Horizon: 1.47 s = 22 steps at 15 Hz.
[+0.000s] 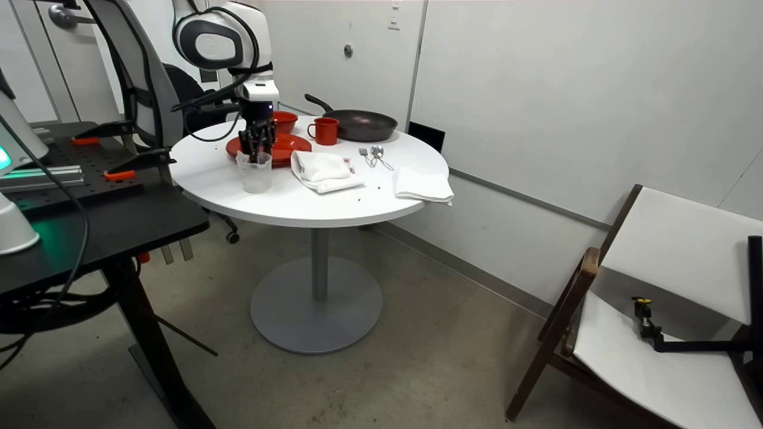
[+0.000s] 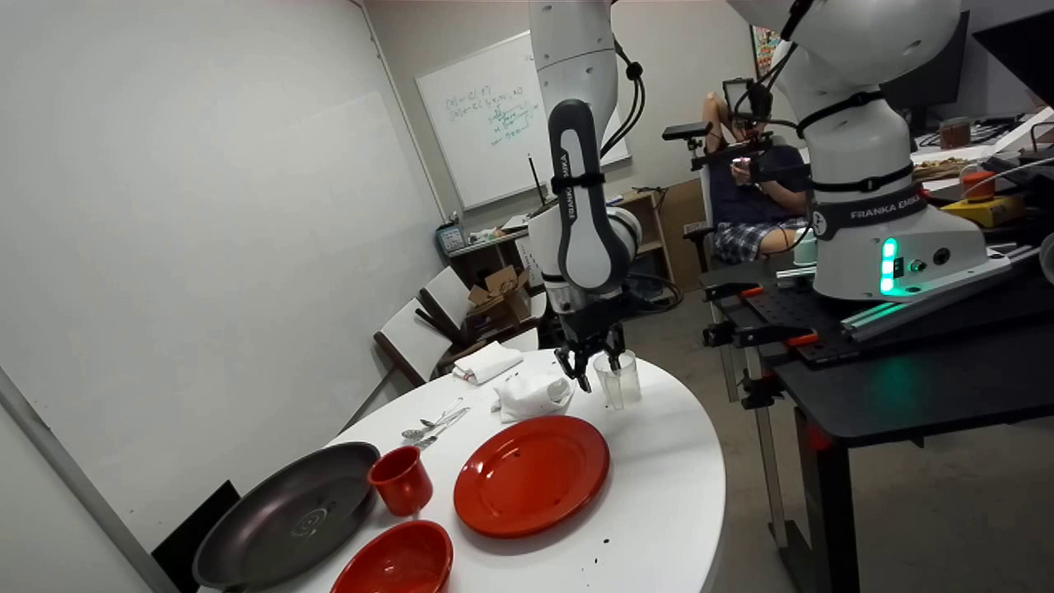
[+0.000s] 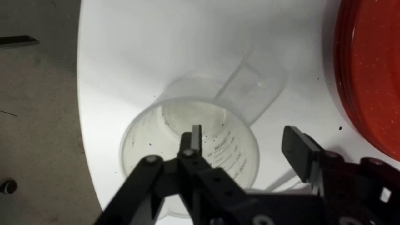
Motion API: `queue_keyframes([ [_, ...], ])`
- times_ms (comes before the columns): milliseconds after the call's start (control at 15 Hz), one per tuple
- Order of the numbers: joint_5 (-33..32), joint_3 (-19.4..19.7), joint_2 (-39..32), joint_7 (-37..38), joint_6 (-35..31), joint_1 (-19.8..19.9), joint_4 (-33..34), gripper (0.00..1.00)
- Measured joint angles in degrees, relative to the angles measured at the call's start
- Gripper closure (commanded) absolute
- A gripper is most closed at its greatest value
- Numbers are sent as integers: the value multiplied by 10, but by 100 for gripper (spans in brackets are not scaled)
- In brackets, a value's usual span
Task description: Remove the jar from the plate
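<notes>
Standing jar [image 1: 256, 179]: clear, handled, upright on the white table [image 1: 357, 210], beside the red plate [image 2: 531, 478] and off it.
Gripper [image 3: 243, 137]: spread wide, holding nothing; one finger dips into the jar's mouth, the other hangs outside, the jar's wall between them.
Red plate: lying flat, just apart from the jar.
Red bowl [image 1: 286, 125]: near plate and mug [image 1: 326, 132].
White cloth [image 1: 325, 170]: bunched, near jar and plate.
Red mug: upright.
Black pan [image 1: 360, 125]: just beside the mug.
Metal utensils [image 1: 377, 151]: near the white cloth.
Folded cloth [image 1: 424, 186]: partly over the table edge.
</notes>
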<state>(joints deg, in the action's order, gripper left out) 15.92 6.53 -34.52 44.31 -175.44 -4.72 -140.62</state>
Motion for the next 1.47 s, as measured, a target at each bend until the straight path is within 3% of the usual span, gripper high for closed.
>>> queue_keyframes([
  [333,0,15,5,0,3,-17,1,0],
  [667,-10,24,58,-22,57,-31,-4,0],
  [1467,-161,11,255,-224,164,-32,-88,0],
])
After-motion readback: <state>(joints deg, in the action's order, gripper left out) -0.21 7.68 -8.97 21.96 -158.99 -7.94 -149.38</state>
